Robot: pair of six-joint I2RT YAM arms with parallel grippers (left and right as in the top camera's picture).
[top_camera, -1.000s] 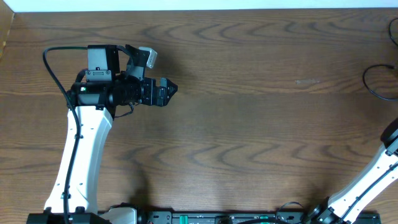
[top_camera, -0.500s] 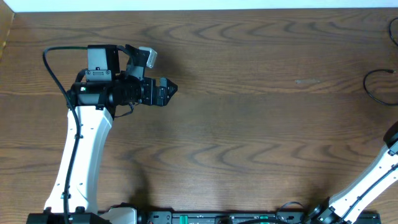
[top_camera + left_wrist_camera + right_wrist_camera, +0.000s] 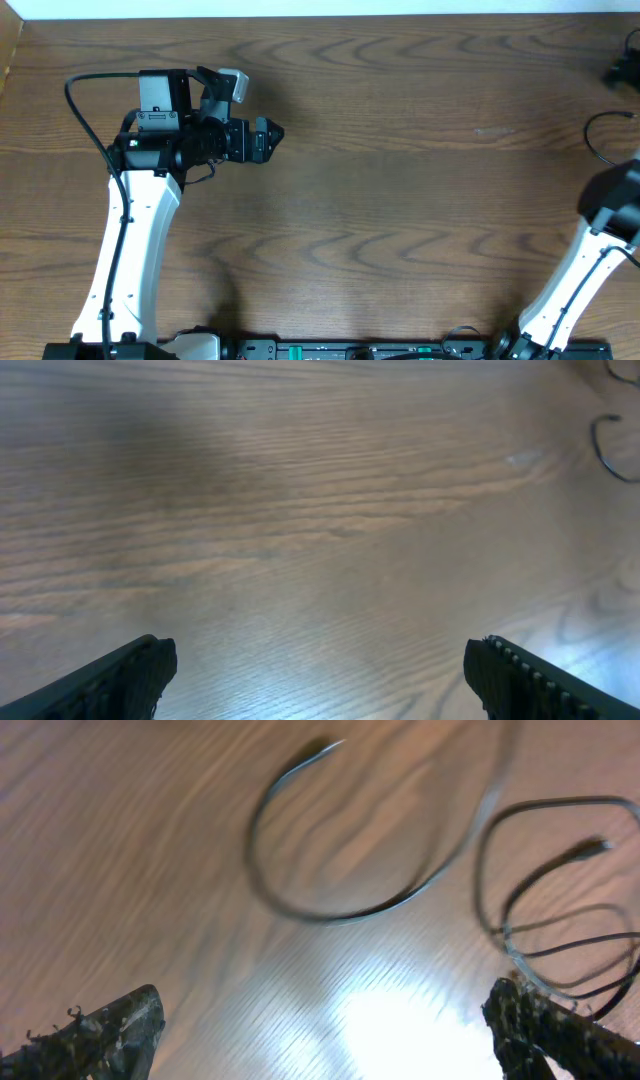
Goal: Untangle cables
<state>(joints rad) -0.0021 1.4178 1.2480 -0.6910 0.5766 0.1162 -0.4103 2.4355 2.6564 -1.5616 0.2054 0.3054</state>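
The cables lie at the far right of the table. In the overhead view only a thin black loop [image 3: 594, 138] shows at the right edge. In the right wrist view a blurred dark-grey cord [image 3: 330, 915] curves across the middle. A black cord [image 3: 560, 870] with a small plug loops at the right, crossed by a pale cord [image 3: 520, 958]. My right gripper [image 3: 325, 1035] hovers open above bare wood, its right finger [image 3: 560, 1040] close to the loops. My left gripper [image 3: 268, 138] [image 3: 320, 680] is open over bare table at the left, far from the cables.
The table's back edge meets a white strip [image 3: 320, 8]. The right arm's white link [image 3: 580, 270] rises from the front right corner. The left arm's link [image 3: 130, 250] stands at the front left. A black loop [image 3: 608, 450] shows far off in the left wrist view.
The right arm has swung further up the right edge, towards the back of the table. The left gripper has shifted very slightly towards the back.
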